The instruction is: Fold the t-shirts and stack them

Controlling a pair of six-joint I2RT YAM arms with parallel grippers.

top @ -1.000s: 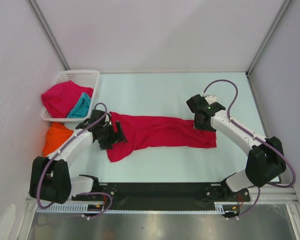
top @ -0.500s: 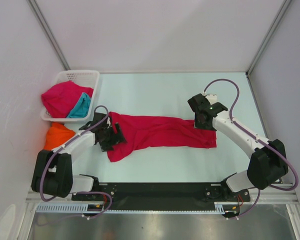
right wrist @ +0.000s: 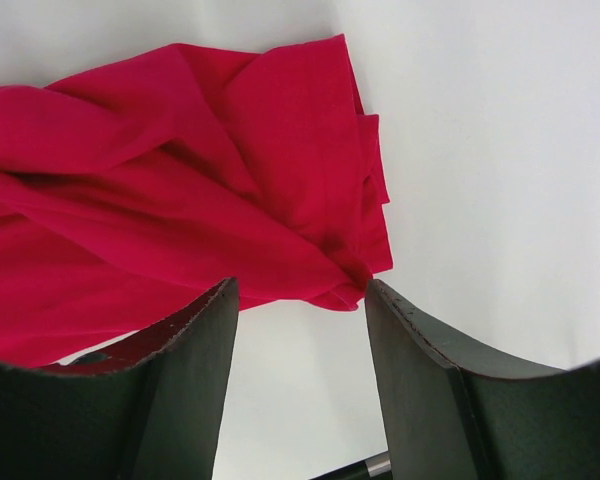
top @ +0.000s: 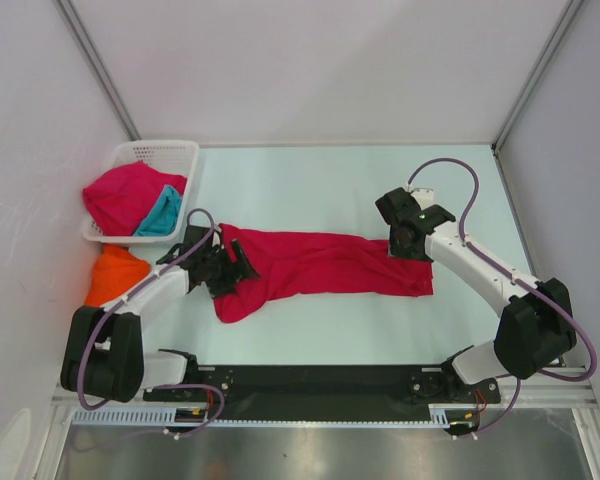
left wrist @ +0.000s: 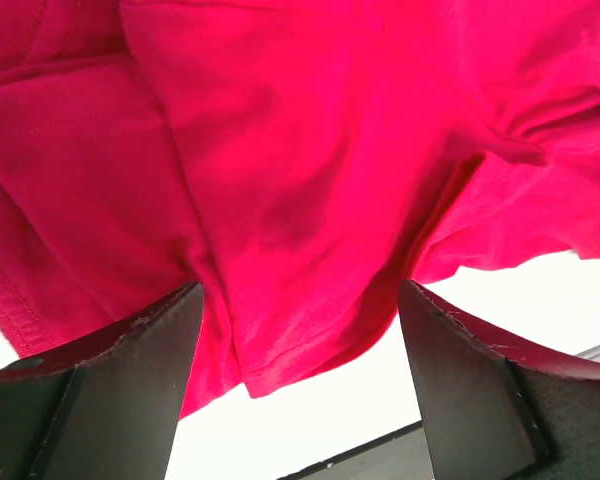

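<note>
A crimson t-shirt [top: 320, 265] lies stretched left to right across the middle of the table, bunched and creased. My left gripper [top: 230, 270] is open over its left end; in the left wrist view [left wrist: 300, 300] the red cloth [left wrist: 310, 150] lies on the table beneath the spread fingers [left wrist: 140, 350], with nothing pinched. My right gripper [top: 406, 244] is open over the shirt's right end; in the right wrist view [right wrist: 300, 292] the shirt's corner [right wrist: 180, 180] lies just beyond the fingertips [right wrist: 205, 330]. A second crimson shirt [top: 125, 192] and a teal shirt [top: 162, 214] sit in the basket. An orange shirt [top: 113, 272] lies crumpled at the left.
The white lattice basket [top: 165, 152] stands at the far left by the wall. The orange shirt sits right beside my left forearm. White walls close in the table on both sides and behind. A black rail [top: 320, 380] runs along the near edge.
My left gripper has shifted a little to the right, onto the shirt's left end. My right gripper has barely moved. The shirt lies as before.
</note>
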